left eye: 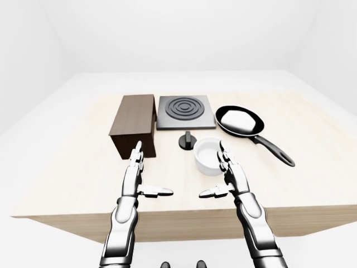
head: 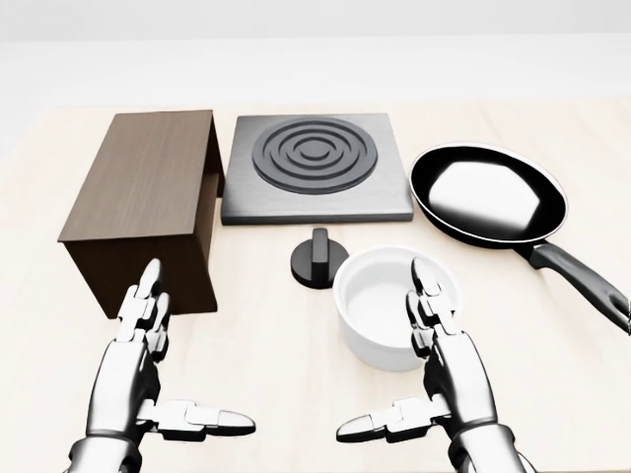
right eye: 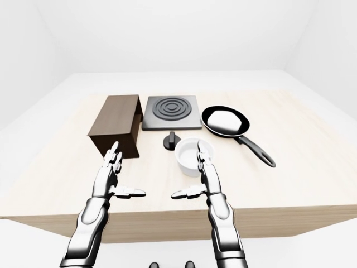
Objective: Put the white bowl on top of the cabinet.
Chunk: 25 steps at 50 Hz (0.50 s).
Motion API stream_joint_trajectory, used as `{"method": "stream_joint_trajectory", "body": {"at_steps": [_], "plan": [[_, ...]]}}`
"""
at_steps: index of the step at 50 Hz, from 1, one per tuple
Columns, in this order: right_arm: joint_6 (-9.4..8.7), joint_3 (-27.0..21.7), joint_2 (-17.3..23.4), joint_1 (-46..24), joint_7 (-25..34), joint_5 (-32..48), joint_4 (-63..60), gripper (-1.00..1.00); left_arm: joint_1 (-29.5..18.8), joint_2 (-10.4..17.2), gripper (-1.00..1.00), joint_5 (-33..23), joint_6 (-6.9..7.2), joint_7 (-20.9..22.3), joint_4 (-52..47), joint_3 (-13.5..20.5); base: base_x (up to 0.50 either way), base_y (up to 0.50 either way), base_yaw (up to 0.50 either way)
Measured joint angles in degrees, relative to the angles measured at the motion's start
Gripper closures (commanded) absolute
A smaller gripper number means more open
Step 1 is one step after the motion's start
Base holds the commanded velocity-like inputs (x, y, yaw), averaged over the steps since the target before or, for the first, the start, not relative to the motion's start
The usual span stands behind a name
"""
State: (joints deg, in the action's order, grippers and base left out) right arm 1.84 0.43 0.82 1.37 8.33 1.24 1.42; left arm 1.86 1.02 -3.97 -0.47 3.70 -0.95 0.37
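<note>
- Your left hand (head: 148,379) is wide open w/ nothing in it: fingers straight, pointing to the far side, thumb stuck out to the right. It hovers over the near part of the surface (head: 266,345), just near of the cabinet (head: 148,202).
- Your right hand (head: 434,379) mirrors it: open flat, empty, thumb out to the left. In the head view its fingertips (head: 426,281) overlap the inside of the white bowl (head: 380,305); can't tell if they touch it.
- White bowl sits upright on the surface, approx. centre, right of the cabinet and apart from it. Looks empty.
- Cabinet is a dark brown wooden box at the left, its open side facing right. Its top is flat.
- Black knob (head: 317,258) stands just beside the bowl, at its far-left, between bowl and hob plate (head: 315,166).
- Hob plate is a grey square w/ concentric rings, right of the cabinet on the far side.
- Black frying pan (head: 488,197) lies right of the hob plate, its handle (head: 582,281) pointing near-right. Pan is far-right of the bowl, not touching.
</note>
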Motion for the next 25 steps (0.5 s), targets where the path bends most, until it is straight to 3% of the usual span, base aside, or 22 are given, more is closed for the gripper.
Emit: {"method": "stream_joint_trajectory", "body": {"at_steps": [4,15,25], "plan": [[-0.32,-0.08,-0.03,-0.01,0.08,-0.29,-0.19,-1.0,0.11,0.0,-1.0,-0.14,-0.02,0.08,-0.09,-0.06,0.18,0.33,0.0],[-0.7,-0.55,-0.08,0.06,0.34,-1.57,-0.81,-1.0,0.95,-0.03,-1.0,-1.42,-0.35,0.62,-0.31,-1.21,0.0,0.0,0.0],[-2.2,-2.1,0.47,-0.39,0.16,-3.31,-2.29,-1.0,2.46,-0.3,-1.0,-4.0,-1.45,0.97,-0.83,-3.03,0.0,0.0,0.0]]}}
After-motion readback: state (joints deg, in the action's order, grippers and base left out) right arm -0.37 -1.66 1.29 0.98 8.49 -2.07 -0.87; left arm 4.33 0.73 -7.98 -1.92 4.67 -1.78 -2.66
